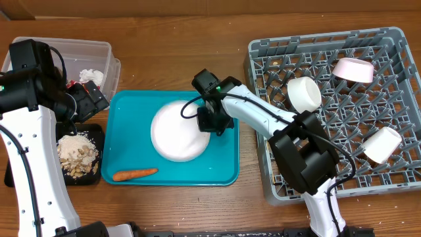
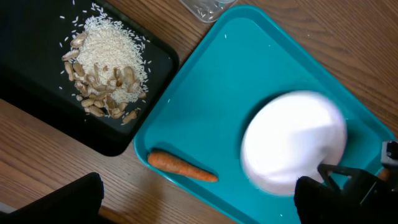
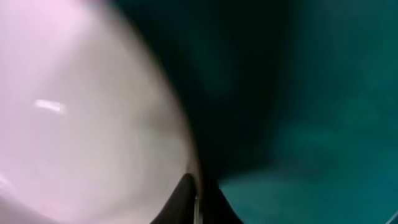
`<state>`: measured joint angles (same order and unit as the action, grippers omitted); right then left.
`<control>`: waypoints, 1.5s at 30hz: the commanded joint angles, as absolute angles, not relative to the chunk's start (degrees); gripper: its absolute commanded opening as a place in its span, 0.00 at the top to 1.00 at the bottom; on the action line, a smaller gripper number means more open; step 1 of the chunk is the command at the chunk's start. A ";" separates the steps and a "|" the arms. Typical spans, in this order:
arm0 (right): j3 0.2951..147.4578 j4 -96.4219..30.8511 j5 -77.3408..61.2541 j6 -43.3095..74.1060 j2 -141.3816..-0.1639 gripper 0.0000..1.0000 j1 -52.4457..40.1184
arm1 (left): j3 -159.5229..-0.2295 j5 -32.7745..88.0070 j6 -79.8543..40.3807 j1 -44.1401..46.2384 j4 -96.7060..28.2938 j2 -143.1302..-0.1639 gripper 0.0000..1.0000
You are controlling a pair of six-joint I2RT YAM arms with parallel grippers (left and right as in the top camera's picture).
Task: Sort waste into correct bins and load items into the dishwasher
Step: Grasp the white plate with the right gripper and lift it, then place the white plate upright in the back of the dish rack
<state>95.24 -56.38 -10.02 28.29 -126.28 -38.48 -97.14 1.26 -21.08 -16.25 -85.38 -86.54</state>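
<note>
R gripper (image 1: pixel 212 120) pinched together on white plate (image 1: pixel 176 131) rim at plate's 3 o'clock. Plate sits on teal tray (image 1: pixel 223 164). L gripper (image 1: pixel 91 100) jaws apart at tray's 9 o'clock, nothing held. 1 carrot (image 1: pixel 135 174) at plate's 7 o'clock. Dish rack (image 1: pixel 255 72) at 3 o'clock holds 2 white dishes (image 1: pixel 304 94) and 1 pink bowl. Scraps (image 1: pixel 77 155) in black tray (image 1: pixel 97 135). Tissue (image 1: pixel 92 74) in clear tub (image 1: pixel 39 45). Wood table (image 1: pixel 184 52).

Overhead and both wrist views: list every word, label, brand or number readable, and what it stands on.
None readable. The teal tray, grey dish rack, black tray, clear tub and white bowl carry no visible print. The right wrist view is too blurred to tell.
</note>
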 commanded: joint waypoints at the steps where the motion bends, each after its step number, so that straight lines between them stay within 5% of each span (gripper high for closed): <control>1: 97.58 -59.09 -4.91 28.56 -126.45 0.96 -37.47 | -97.71 1.08 -21.39 -16.49 -85.52 -86.56 0.00; 12: 118.61 -81.76 30.59 29.78 -112.20 0.96 -27.88 | -97.71 1.06 -21.21 -16.49 -85.45 -86.56 0.00; 21: 119.11 -93.32 66.41 46.26 -103.26 0.96 -20.01 | -97.71 1.06 -21.19 -16.49 -85.45 -86.56 0.00; 33: 104.53 -83.61 68.99 50.61 -103.31 0.96 -6.83 | -97.71 1.08 -21.19 -16.49 -85.47 -86.56 0.00; 45: 87.66 -66.17 65.32 43.24 -103.31 0.96 -6.31 | -97.71 1.08 -21.23 -16.49 -85.41 -86.56 0.00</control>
